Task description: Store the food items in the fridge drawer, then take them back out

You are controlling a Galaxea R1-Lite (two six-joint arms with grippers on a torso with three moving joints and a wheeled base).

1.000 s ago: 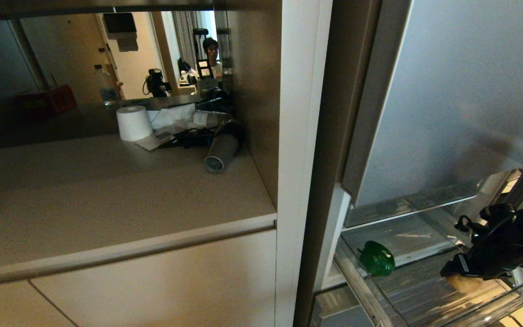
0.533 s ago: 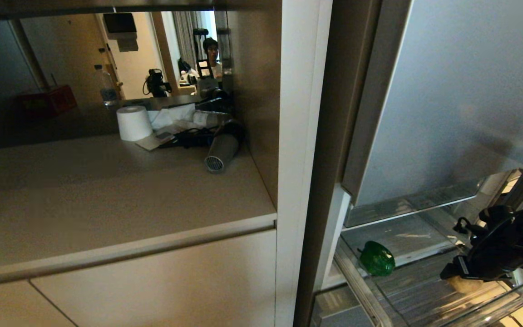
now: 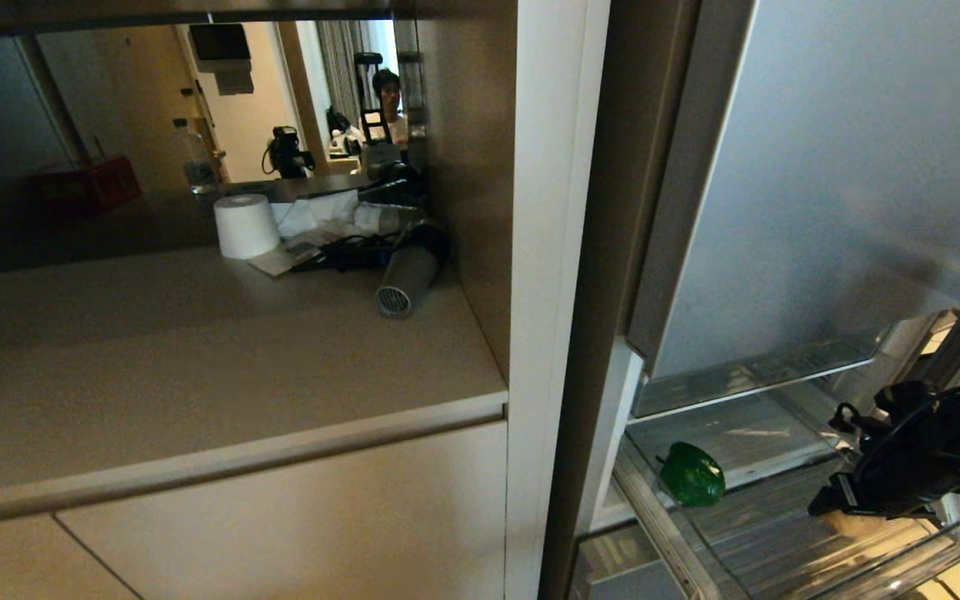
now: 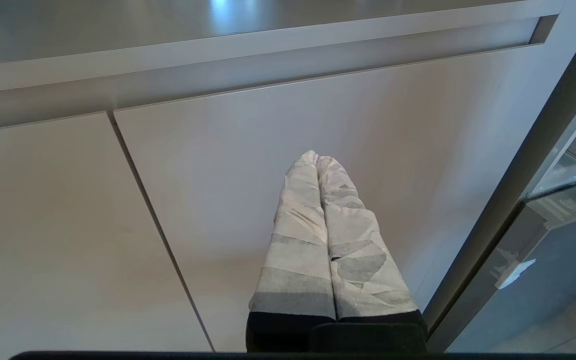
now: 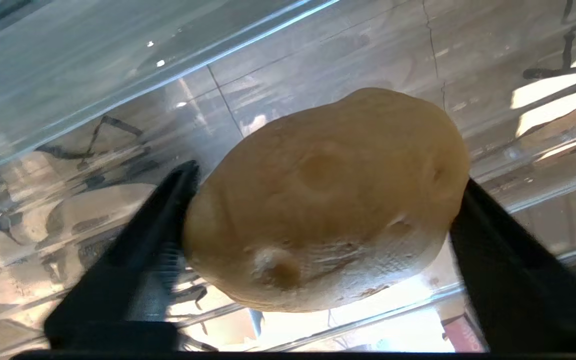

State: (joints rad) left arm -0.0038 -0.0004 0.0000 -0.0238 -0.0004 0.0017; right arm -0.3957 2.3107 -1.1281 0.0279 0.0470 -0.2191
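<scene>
**Potato clamped in the drawer**

The potato (image 5: 325, 200) lies in the fridge drawer (image 3: 747, 533), long axis spanning the right claw (image 5: 325, 210), whose fingers press both ends. The bell pepper (image 3: 691, 474) sits at its nine o'clock. The left claw (image 4: 318, 165) hangs closed beside the cabinet front (image 4: 218, 175).

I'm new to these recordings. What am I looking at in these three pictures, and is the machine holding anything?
It is a two-armed robot. The wide picture comes from its head; the other two from cameras behind each arm's fingers. The left gripper, fingers pressed together, hangs idle before a cabinet door. The right gripper is in the clear fridge drawer, its black fingers against both sides of a potato. A green bell pepper lies in the drawer too. On the counter: a paper roll and a hair dryer.
</scene>
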